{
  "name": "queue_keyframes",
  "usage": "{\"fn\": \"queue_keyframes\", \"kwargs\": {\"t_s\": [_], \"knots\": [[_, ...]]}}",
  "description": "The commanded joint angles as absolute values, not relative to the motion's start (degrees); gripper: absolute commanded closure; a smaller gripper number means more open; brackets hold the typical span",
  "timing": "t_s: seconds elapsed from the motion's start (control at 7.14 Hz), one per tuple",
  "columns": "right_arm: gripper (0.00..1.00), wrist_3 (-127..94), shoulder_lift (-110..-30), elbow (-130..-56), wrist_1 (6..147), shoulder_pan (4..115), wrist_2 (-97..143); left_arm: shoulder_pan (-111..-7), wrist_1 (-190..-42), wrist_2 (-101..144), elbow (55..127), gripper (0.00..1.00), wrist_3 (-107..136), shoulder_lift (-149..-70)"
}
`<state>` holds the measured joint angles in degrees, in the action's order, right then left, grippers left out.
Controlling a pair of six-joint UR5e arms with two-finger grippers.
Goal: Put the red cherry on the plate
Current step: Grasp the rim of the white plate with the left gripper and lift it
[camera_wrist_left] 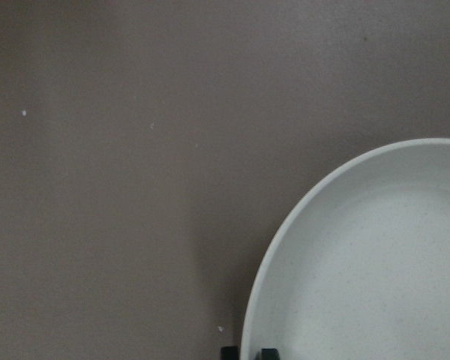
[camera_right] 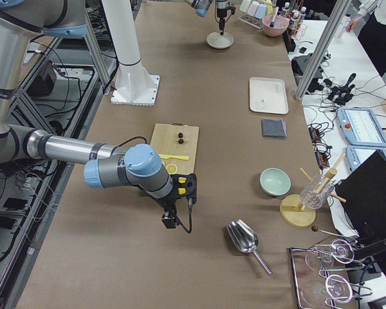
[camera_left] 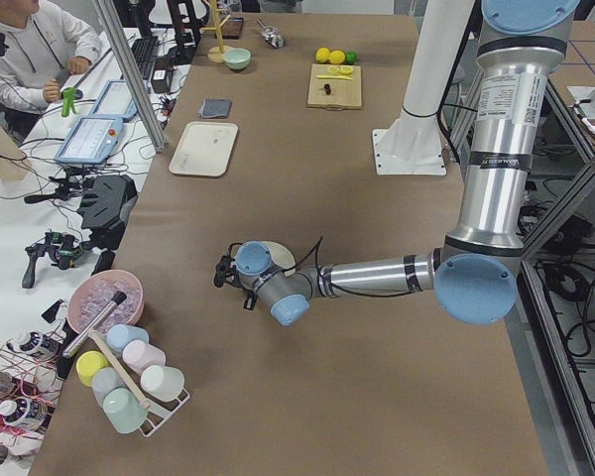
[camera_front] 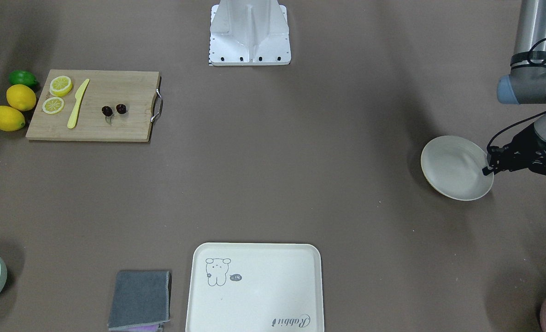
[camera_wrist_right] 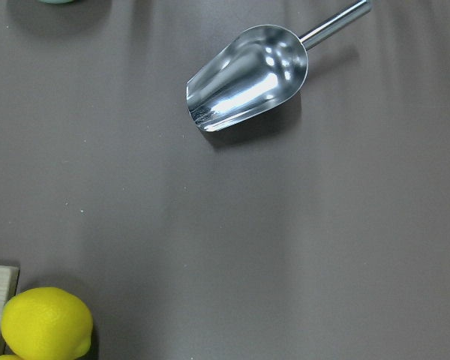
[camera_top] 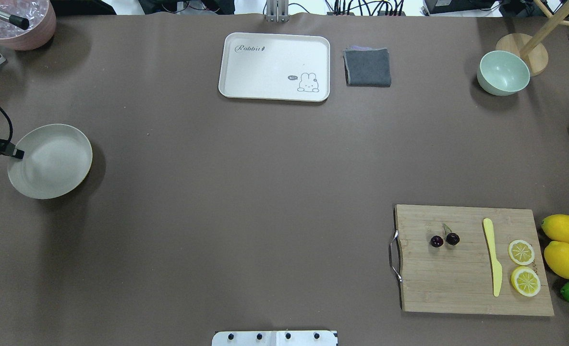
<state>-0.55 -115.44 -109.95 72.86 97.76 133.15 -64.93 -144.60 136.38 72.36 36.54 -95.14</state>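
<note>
Front-facing view: opening step, plate being fetched, cherry not yet touched. The left hand (camera_front: pixel 488 167) enters at the right edge, mid-height, and meets the near rim of the plate (camera_front: pixel 452 168). In the left wrist view its two fingertips (camera_wrist_left: pixel 268 353) show at the bottom edge, set close together, one on either side of the rim, so the hand appears to be pinching the plate. The cherry (camera_front: pixel 114 109) lies in the upper left of the frame, on the board (camera_front: pixel 116 131), its two fruits side by side, well apart from plate and left hand, with most of the desk (camera_front: pixel 273 161) between them. The right hand (camera_right: pixel 171 215) shows only in the right side view, lower centre, low over the desk just past the board; whether it is spread or pressed together cannot be told. Its wrist view shows a scoop (camera_wrist_right: pixel 247 79) and a lemon (camera_wrist_right: pixel 45 324), not the cherry. Judged next: bring the plate nearer the board, or send the right hand back over the board to the cherry; the tiny fruit and thin stems call for a fine, centred pinch
</note>
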Motion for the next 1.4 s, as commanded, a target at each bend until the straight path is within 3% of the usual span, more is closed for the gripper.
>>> {"fn": "queue_keyframes", "kwargs": {"t_s": [0.0,0.56,0.84,1.26], "knots": [[0.00,-0.4,-115.4,-109.9,72.9,97.7,133.1,-70.3,-137.9,145.0,77.5,1.00,38.9,-95.9],[0.00,-0.2,-115.7,-110.0,72.9,98.2,133.2,-72.6,-105.2,146.3,101.7,1.00,39.3,-99.0],[0.00,-0.1,-115.7,-109.9,73.0,98.0,133.2,-67.5,-102.6,142.9,106.2,1.00,49.7,-102.6],[0.00,-0.2,-115.5,-109.7,73.1,97.9,133.2,-46.8,-105.4,125.3,106.2,1.00,68.3,-110.0]]}}
